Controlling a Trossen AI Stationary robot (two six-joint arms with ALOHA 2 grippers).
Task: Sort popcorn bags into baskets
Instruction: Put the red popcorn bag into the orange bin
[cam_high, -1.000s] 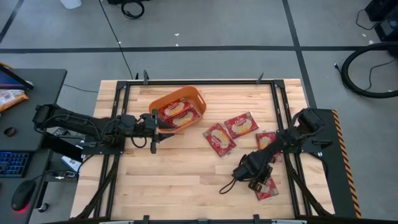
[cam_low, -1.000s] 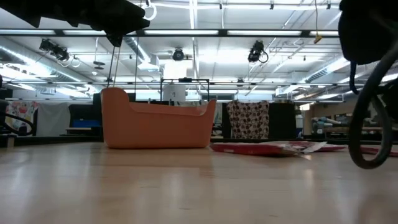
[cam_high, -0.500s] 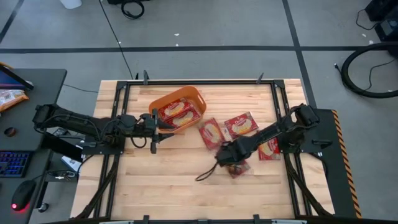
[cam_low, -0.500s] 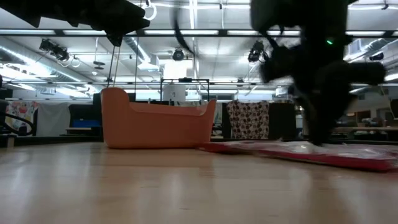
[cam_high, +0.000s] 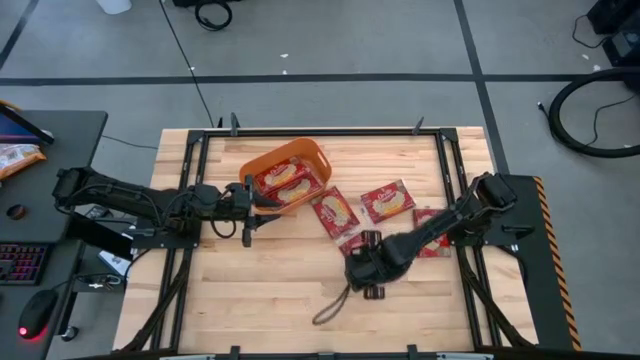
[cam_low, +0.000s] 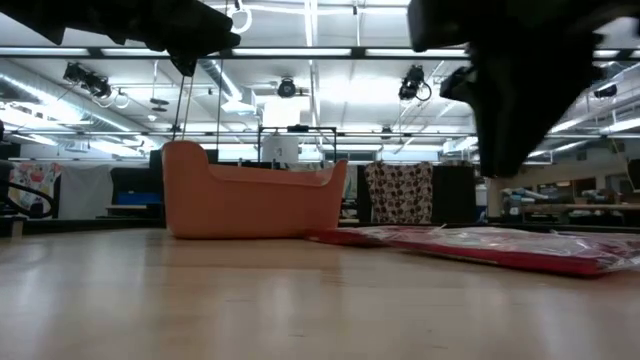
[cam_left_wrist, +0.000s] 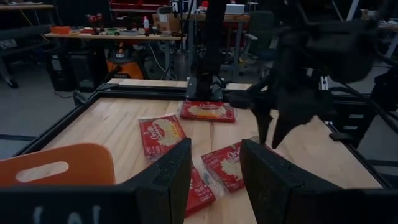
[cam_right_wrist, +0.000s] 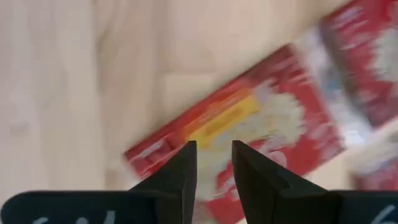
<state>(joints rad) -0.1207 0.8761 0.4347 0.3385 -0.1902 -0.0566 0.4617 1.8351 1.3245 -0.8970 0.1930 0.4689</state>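
The orange basket (cam_high: 300, 146) stands at the far middle of the table with two red popcorn bags (cam_high: 285, 180) inside. Three more bags lie flat on the table (cam_high: 335, 212) (cam_high: 388, 200) (cam_high: 434, 243), the last partly under my right arm. Another bag (cam_right_wrist: 249, 124) lies under my right gripper (cam_high: 362, 272), which points down, open with a narrow gap (cam_right_wrist: 214, 174), and hangs above it in the low view (cam_low: 495, 165). My left gripper (cam_high: 268, 197) waits open at the basket's near left rim (cam_left_wrist: 214, 168).
A dark cable loop (cam_high: 330, 308) trails from my right arm onto the near middle of the table. A black frame (cam_high: 320, 131) runs around the tabletop. Bare wood lies on the near left (cam_high: 240, 290). A desk with a keyboard and mouse stands off the table's left.
My right gripper has swung from the table's near right toward the middle, then a little toward the near edge. The bag that lay at the near right is now at the middle beneath it. The middle bag has slid slightly toward the basket. The cable loop has followed the arm.
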